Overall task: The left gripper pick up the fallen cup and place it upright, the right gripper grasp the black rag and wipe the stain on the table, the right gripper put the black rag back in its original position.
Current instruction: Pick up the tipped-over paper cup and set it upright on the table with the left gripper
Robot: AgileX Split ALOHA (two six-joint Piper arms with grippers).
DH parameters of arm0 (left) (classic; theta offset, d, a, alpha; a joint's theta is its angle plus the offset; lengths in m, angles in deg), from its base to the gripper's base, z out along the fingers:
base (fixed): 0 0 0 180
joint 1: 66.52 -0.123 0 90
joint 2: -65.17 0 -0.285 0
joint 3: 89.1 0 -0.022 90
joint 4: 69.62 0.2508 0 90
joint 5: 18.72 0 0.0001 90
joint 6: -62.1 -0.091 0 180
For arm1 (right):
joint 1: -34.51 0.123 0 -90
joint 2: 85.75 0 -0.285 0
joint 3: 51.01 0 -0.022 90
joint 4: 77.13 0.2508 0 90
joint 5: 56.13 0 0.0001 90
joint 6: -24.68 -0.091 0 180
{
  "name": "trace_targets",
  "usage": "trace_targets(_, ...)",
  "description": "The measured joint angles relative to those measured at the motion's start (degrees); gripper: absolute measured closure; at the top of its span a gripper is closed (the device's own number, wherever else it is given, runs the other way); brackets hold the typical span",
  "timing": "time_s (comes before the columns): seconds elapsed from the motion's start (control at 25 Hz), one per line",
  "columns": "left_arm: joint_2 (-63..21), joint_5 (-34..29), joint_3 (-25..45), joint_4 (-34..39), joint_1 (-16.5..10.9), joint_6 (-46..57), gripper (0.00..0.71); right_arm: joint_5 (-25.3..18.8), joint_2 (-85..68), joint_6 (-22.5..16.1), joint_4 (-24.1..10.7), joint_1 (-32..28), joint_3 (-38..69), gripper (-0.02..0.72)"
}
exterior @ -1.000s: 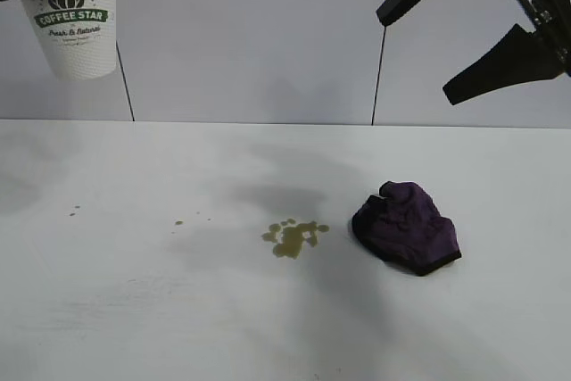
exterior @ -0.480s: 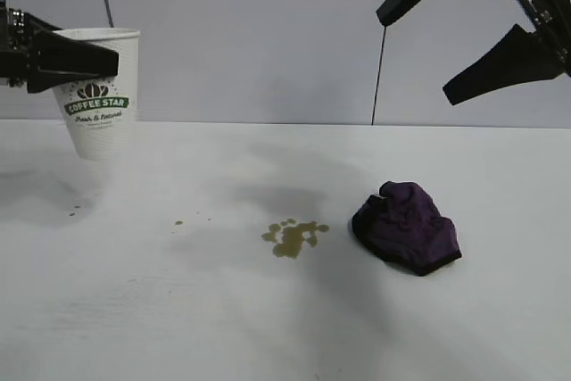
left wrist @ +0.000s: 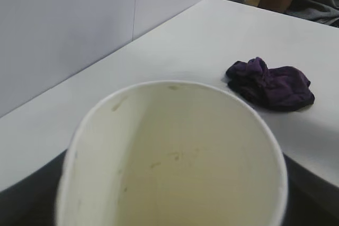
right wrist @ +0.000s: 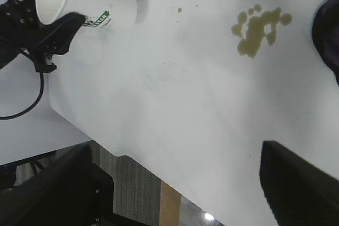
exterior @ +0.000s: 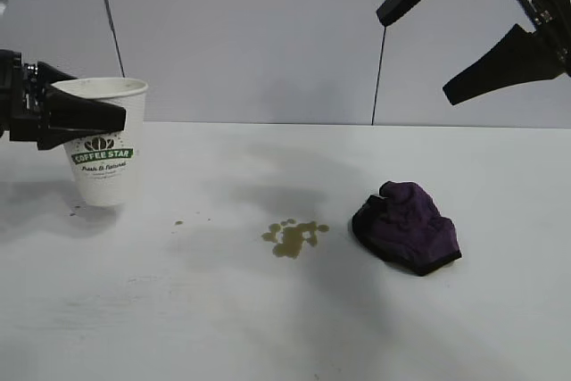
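Item: cup [exterior: 107, 160], upright, clamped in my left gripper [exterior: 85, 118] near the table's [exterior: 268, 318] left edge; setting-down step. Next: release cleanly. Right gripper [exterior: 419, 55] agape, empty, above the black rag [exterior: 406, 227].

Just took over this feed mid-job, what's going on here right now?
The left gripper holds the cup upright at the table's left side, at or just above the surface, not yet released. The stain is unwiped, and the rag lies untouched to its right. The right gripper hangs open high above the rag, holding nothing.
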Motion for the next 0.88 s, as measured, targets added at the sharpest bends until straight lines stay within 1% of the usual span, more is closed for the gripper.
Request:
trace_targets(0.16,0.94,1.18,0.00,-0.07,0.00,-0.11,0.161,0.46,0.00,0.00,0.00,0.00,0.00,0.114)
trace_targets(0.44,0.94,0.82,0.00,-0.20,0.00,-3.05,0.161,2.60,0.00,0.00,0.00,0.00,0.00,0.114)
trace_targets(0.6,0.94,0.44,0.00,-0.20,0.00,-2.29,0.155,2.82,0.00,0.00,0.00,0.00,0.00,0.114)
trace_targets(0.64,0.94,0.44,0.00,-0.20,0.00,-1.27,0.141,2.82,0.00,0.00,0.00,0.00,0.00,0.114)
trace_targets(0.76,0.94,0.44,0.00,-0.20,0.00,1.47,0.058,2.93,0.00,0.00,0.00,0.00,0.00,0.114)
trace_targets(0.88,0.94,0.33,0.00,-0.20,0.00,2.20,0.028,3.38,0.00,0.00,0.00,0.00,0.00,0.114)
